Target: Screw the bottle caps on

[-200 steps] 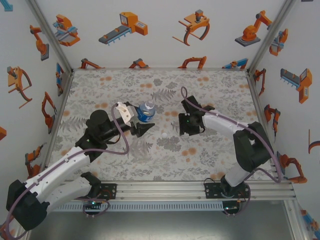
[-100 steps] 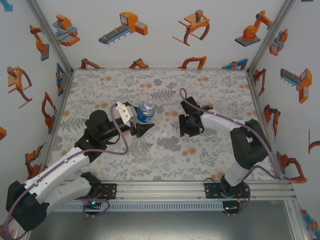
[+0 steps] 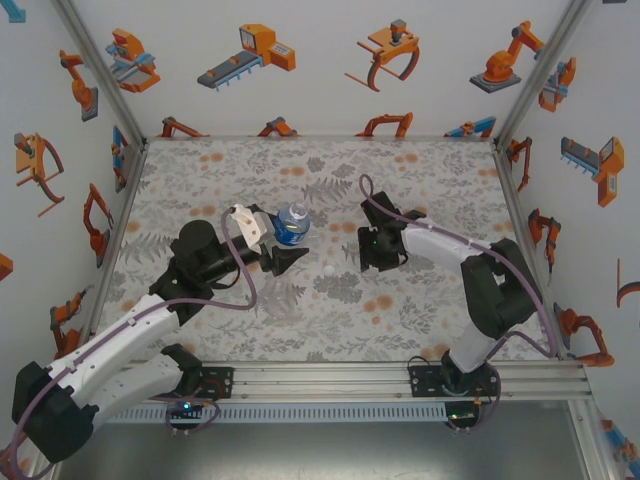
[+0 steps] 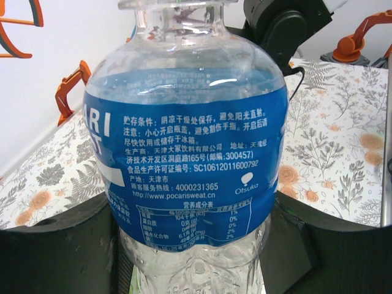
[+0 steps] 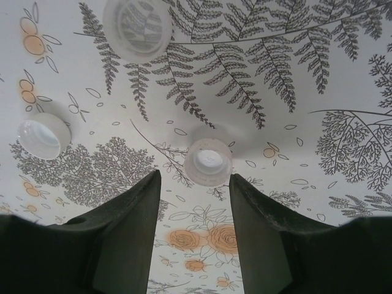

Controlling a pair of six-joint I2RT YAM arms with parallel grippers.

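held well above the flowered table [image 3: 430, 180], near its middle in the overhead view: one blue-labelled bottle [image 3: 293, 222], upright, clamped in the left gripper [image 3: 283, 240], jaws closed on its body from both sides. no other bottle to count here, just this one.

from the left wrist camera, close up: the blue-labelled bottle [image 4: 190, 153] again, clear plastic with a blue label in white print wrapped round it, neck at the top edge bare and uncapped. one dark finger [image 4: 49, 245] low on the left, a second low on the right, both snug against the lower body.

to the right of the bottle, well apart from it: the right gripper [image 3: 378, 250], pointed down at the table. between the two grippers, loose on the pattern, one white cap [image 3: 328, 269].

under the right wrist camera: three caps counted, all lying on the table, none touching another.
- nearest cap [image 5: 208, 162], just ahead of the tips of the right gripper [image 5: 196, 177], open side up
- second cap [image 5: 44, 136], off to the left
- third cap [image 5: 137, 24], at the top edge, open side up

jaws here parted narrowly, gripping nothing. nearest cap at the mouth of the gap, not pinched. touching a fingertip or just clear of it: cannot tell.
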